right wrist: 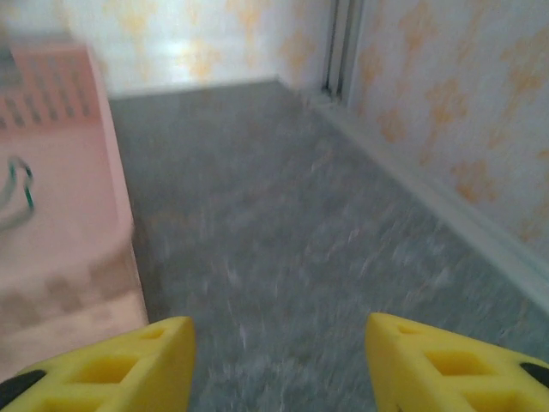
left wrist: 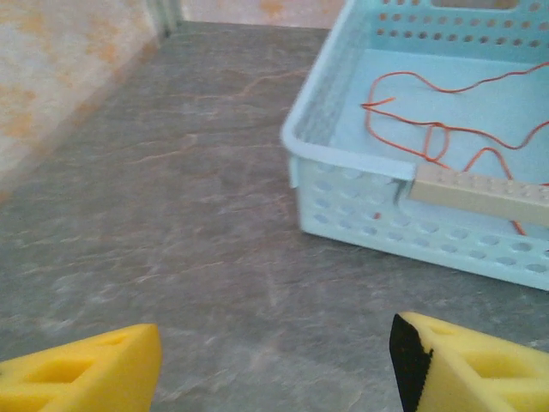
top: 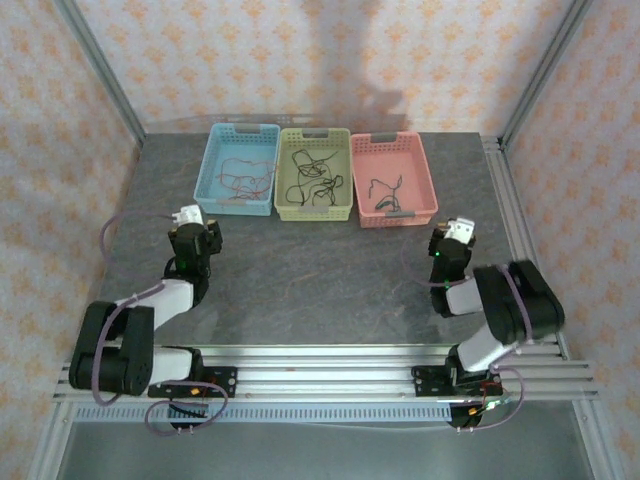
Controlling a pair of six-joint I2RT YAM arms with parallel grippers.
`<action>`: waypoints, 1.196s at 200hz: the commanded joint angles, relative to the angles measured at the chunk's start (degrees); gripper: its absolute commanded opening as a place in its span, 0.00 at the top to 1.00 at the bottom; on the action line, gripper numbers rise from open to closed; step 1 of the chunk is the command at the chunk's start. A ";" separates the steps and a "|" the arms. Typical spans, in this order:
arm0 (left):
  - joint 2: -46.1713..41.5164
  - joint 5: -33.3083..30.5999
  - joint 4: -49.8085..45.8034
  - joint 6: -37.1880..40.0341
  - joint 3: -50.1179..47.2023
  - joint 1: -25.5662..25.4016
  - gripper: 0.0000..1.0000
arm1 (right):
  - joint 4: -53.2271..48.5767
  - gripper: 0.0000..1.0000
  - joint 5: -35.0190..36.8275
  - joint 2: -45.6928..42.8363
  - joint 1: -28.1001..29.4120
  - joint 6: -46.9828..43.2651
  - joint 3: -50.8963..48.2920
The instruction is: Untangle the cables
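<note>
Cables (top: 312,172) lie split among three baskets (top: 236,209); left gripper (left wrist: 274,365) and right gripper (right wrist: 280,365) hover short of them, open and empty. Sorting looks nearly done; the next move likely calls for reaching into the middle basket (top: 314,213).

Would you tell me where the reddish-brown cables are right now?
Top view: the reddish-brown cables lie inside the light blue basket, leftmost of three on the table, beside the yellow-green basket, just ahead of the left gripper.

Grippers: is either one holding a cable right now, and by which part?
Nothing is held. The left gripper and the right gripper both stand open and empty.
</note>
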 commanded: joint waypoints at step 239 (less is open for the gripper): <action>9.87 8.16 6.97 3.44 3.30 -0.28 0.13 | -6.57 0.00 1.53 -1.89 -0.91 3.22 5.53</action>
